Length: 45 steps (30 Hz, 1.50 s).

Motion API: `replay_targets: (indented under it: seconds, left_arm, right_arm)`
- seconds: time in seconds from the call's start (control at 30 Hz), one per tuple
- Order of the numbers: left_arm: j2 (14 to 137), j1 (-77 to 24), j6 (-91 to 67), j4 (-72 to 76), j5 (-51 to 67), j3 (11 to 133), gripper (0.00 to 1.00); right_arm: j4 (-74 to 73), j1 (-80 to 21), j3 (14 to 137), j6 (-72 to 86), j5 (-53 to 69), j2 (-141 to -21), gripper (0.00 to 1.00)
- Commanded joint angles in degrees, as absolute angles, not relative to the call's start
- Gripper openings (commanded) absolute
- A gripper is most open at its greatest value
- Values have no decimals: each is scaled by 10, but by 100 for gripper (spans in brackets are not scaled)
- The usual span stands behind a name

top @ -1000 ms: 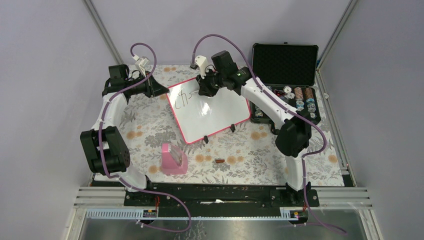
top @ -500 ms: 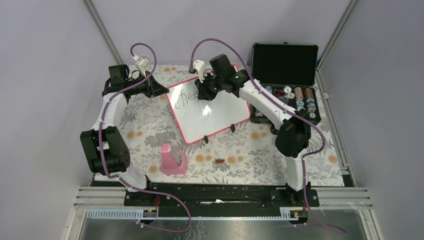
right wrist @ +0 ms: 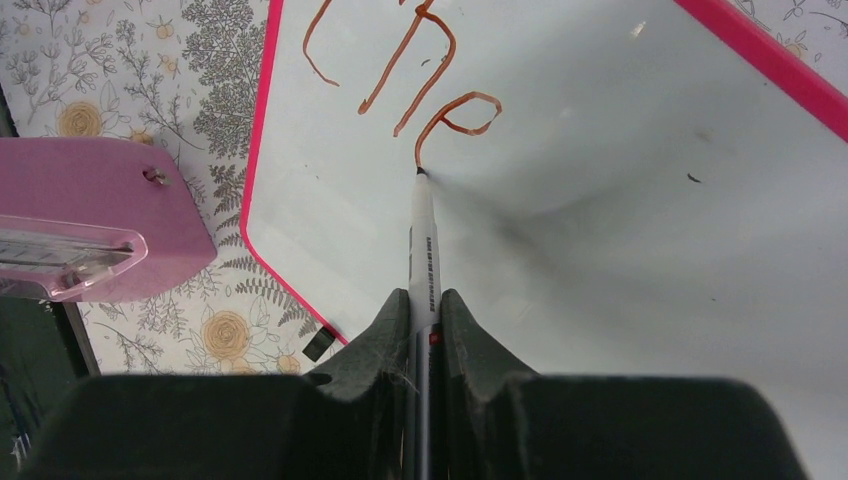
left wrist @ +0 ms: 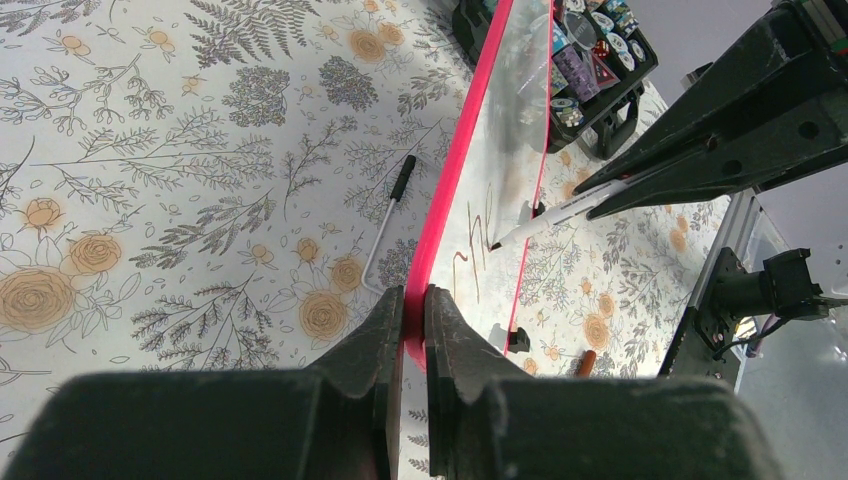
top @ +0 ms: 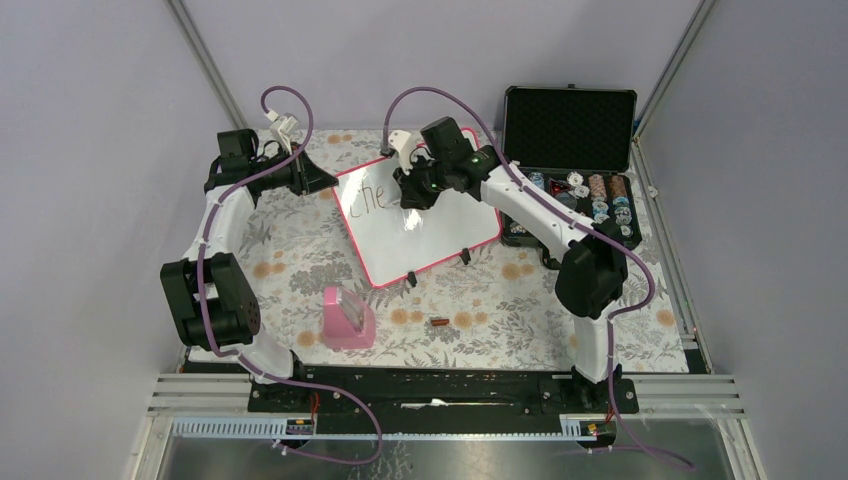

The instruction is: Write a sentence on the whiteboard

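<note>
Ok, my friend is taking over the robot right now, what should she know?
Left gripper: shut on the whiteboard at its pink frame.
Right gripper: shut on the marker, tip touching the board at the end of the "e".
The whiteboard is on the flowery table, next to the open black case.
Done: the letters "Che".
Left: the rest of the sentence.

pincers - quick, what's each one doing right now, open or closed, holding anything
Left pincer: closed on the whiteboard, gripping its pink frame edge.
Right pincer: closed on the marker, whose tip touches the board.
</note>
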<state>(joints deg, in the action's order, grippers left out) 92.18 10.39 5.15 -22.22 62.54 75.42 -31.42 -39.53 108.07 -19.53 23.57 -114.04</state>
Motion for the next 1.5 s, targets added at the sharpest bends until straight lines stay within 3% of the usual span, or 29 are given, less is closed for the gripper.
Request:
replay_targets:
  seconds: [0.0,1.47]
  left_arm:
    - [901,89,65,-233,637,762,0]
    - [901,88,65,-233,635,762,0]
  right_arm:
    - [-306,-378,1078,-210,200,-1112,0]
    - [-316,-359,1121,-212,209,-1134,0]
